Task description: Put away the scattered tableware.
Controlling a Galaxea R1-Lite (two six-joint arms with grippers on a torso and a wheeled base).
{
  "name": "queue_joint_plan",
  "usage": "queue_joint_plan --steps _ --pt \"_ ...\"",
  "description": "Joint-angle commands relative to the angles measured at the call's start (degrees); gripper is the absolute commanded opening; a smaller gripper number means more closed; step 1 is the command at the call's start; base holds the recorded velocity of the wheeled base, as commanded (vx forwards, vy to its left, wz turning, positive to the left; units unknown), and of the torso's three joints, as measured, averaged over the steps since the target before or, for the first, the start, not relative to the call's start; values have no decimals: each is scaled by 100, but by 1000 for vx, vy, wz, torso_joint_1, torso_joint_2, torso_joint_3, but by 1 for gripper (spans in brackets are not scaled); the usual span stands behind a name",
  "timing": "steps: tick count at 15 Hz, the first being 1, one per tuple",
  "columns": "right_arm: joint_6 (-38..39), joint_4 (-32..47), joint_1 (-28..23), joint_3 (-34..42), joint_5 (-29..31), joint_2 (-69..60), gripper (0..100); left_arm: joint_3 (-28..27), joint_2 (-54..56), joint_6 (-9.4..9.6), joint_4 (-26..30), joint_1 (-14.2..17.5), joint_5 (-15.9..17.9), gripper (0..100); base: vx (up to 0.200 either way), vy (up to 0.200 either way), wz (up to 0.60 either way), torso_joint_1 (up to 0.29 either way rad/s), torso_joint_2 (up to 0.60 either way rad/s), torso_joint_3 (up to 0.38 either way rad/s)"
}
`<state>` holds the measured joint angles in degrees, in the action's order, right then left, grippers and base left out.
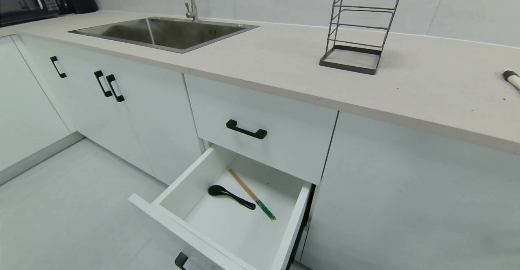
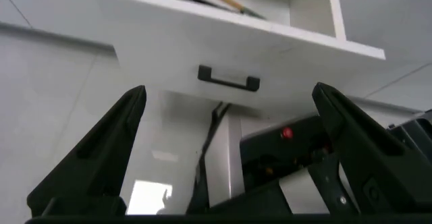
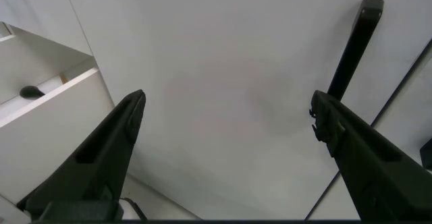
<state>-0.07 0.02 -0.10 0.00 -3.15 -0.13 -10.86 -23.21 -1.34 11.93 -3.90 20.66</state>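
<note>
Wide open and empty, the left end effector (image 2: 229, 92) faces the front of the pulled-out drawer (image 2: 270, 45); spoon (image 1: 229, 194) and chopsticks (image 1: 252, 194) lie inside, beyond it. Right end effector (image 3: 228, 99), likewise open, faces a cabinet door (image 3: 223, 69).

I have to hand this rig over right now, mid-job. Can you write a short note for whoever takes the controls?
Left gripper: open, empty, low in front of the drawer's handle.
Right gripper: open, empty, facing the plain white cabinet panel beside the drawer.
Things: black spoon and chopsticks lie side by side in the pulled-out drawer.
Done: those two are put away.
Left: the drawer stands open and probably needs pushing shut. A white item with a dark end lies at the far right of the counter; I cannot tell what it is, so check it first.
</note>
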Motion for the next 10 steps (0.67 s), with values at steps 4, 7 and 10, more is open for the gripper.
queue_joint_plan --steps 4,7,10 --pt "-1 -2 1 0 -2 13 100 40 -1950 11 -394 -23 -45 100 0 0 0 0 0 0" --pt "-1 -2 1 0 -2 13 100 40 -2829 90 -640 -32 -54 100 0 0 0 0 0 0" --pt "-1 -2 1 0 -2 13 100 40 -3638 248 -947 -32 -159 100 0 0 0 0 0 0"
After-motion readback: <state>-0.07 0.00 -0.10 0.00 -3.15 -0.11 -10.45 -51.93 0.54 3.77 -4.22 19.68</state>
